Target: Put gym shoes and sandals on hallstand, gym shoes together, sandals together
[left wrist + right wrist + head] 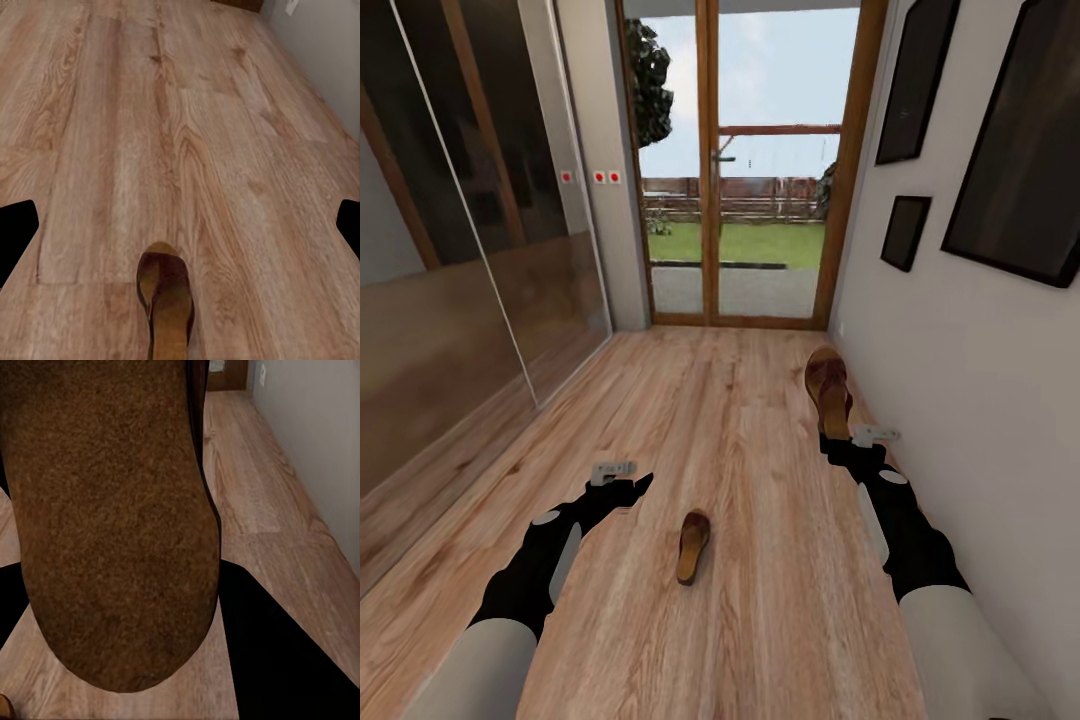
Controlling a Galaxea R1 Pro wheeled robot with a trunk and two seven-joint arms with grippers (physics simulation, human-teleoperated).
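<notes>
Right gripper (838,440) clamped on heel of one sandal (828,388), toe held forward, clear of corridor floor (740,400) (presumably for carrying). Second sandal (693,545) lay on planks between arms. Left gripper (622,482) empty, fingers apart.

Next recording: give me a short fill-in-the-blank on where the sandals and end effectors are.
1. The right end effector holds one ____ above the corridor floor.
2. The other sandal lies on the ____, between the two arms.
3. The left end effector is ____, holding nothing.
4. The corridor ends at a glass ____ showing grass outside.

Missing words: sandal; floor; open; door
</notes>
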